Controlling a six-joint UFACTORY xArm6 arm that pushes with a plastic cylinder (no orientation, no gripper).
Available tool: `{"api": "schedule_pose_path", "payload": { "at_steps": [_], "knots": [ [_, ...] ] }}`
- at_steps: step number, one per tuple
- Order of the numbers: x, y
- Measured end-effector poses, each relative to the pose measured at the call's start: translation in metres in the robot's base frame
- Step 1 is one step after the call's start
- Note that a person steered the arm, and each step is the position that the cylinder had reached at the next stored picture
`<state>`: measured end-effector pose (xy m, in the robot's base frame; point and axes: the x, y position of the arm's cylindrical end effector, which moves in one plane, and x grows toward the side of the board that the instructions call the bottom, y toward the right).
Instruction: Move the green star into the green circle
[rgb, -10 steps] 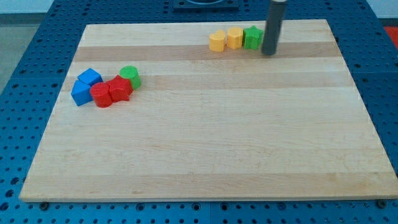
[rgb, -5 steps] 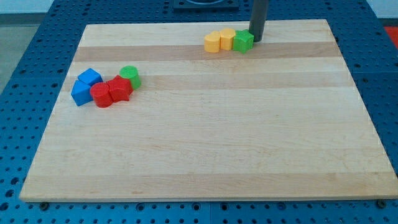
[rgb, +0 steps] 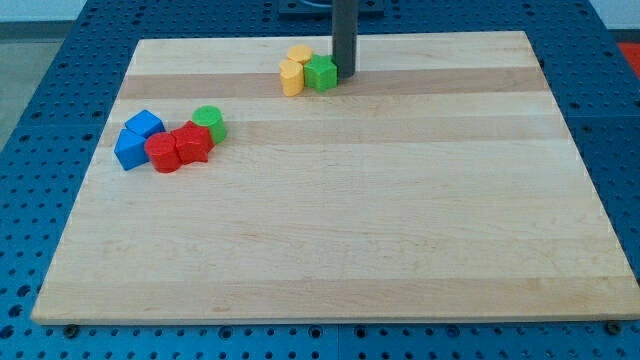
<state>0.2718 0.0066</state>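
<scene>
My tip (rgb: 344, 73) stands against the right side of the green star (rgb: 321, 72), near the view's top of the tabletop (rgb: 400, 220). No pincer is fitted, so no open or closed state can be reported; the rod alone does the work. Two yellow blocks (rgb: 295, 70) sit touching the star on the side away from the tip, so a push toward the view's left drives all three together. The green circle (rgb: 209, 122) lies well off to the tip's left and lower in the view, touching a cluster of two red blocks (rgb: 178, 149) and two blue blocks (rgb: 137, 139). Judgement: the push should be angled down-left, with the tip shifted to the star's upper-right face, so the star slips clear of the yellow pair instead of carrying them along. Risk: the star rotating off the rod. The tabletop is pale wood, flat, resting on a blue perforated base (rgb: 40, 60).
</scene>
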Motion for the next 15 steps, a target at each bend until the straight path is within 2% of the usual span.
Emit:
{"api": "schedule_pose_path", "payload": {
  "at_steps": [4,6,9,11,13,15],
  "knots": [
    [0.000,-0.090],
    [0.018,-0.129],
    [0.029,-0.154],
    [0.024,-0.149],
    [0.015,-0.114],
    [0.039,-0.114]
  ]
}}
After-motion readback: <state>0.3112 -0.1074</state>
